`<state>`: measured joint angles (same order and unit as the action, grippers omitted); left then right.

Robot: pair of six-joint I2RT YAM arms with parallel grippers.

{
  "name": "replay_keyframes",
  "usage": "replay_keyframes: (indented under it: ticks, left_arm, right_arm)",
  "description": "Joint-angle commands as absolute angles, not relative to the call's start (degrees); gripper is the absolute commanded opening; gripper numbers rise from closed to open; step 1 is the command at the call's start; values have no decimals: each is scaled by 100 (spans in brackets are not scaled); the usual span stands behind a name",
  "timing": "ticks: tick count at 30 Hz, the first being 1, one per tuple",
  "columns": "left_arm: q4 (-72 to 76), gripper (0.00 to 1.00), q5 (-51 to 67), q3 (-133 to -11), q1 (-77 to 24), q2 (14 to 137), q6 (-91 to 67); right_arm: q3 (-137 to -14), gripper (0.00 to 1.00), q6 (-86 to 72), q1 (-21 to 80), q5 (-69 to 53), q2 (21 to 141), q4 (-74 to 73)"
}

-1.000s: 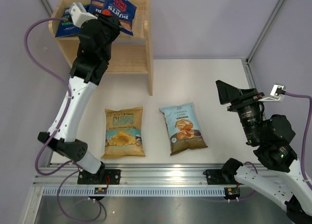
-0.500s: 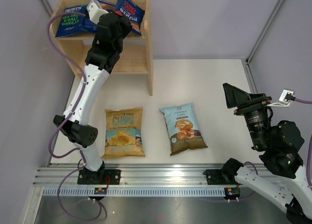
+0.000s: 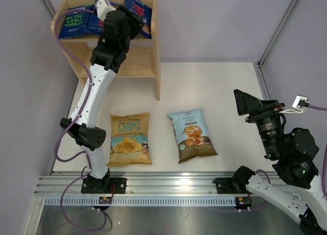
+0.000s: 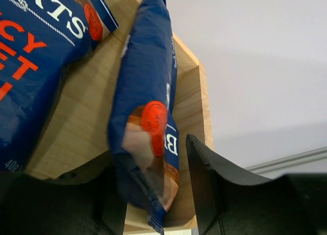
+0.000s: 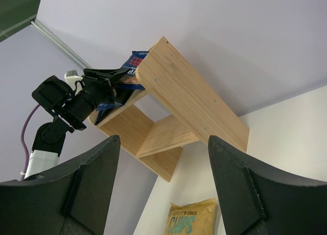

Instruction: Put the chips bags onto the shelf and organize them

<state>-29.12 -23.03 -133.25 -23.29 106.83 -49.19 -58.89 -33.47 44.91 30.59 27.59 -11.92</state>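
Note:
The wooden shelf (image 3: 138, 61) stands at the far left. Three dark-blue BURTS bags lie on its top tier: one at the left (image 3: 74, 23), one in the middle (image 3: 95, 21), one at the right (image 3: 139, 7). My left gripper (image 3: 130, 18) reaches onto that tier. In the left wrist view its fingers (image 4: 204, 179) stand either side of the right bag (image 4: 145, 107), which stands on edge; a thin gap shows beside the right finger. The yellow CHIPS bag (image 3: 130, 138) and the Cassava Chips bag (image 3: 191, 134) lie flat on the table. My right gripper (image 3: 244, 103) is open and empty, raised at the right.
The shelf's lower tier (image 5: 168, 130) shows bare wood. The shelf's right side panel (image 3: 157, 66) reaches down to the table. Purple walls close in the table at the back and sides. A metal rail (image 3: 168, 181) runs along the near edge.
My left arm carried the third blue bag down and right onto the top tier's right end. The right arm shifted a little, then stayed still.

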Motion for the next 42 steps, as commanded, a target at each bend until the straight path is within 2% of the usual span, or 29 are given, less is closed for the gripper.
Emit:
replay_keyframes:
  ticks: [1,6,11,30,42]
  left_arm:
    - [-3146,51,-2100,-13676,-2338,10644,-4528]
    - [-3665,65,-2109,-13930,-2303,10652,-4106]
    - [-4087,69,-1908,-14299,-2233,10801,-3806]
    - [-4693,73,-985,-14555,-2074,10556,-3006]
    - [-4983,73,-800,-14537,-1864,10310,-2786]
  right_arm:
    - [-5889,77,-3322,4518,3234,2681,-1151]
    - [-5889,77,-3305,4500,3243,2628,-1160]
    - [-5880,77,-3322,4518,3226,2619,-1160]
    - [-5880,77,-3375,4500,3085,2663,-1195]
    - [-5862,77,-3410,4509,3015,2681,-1239]
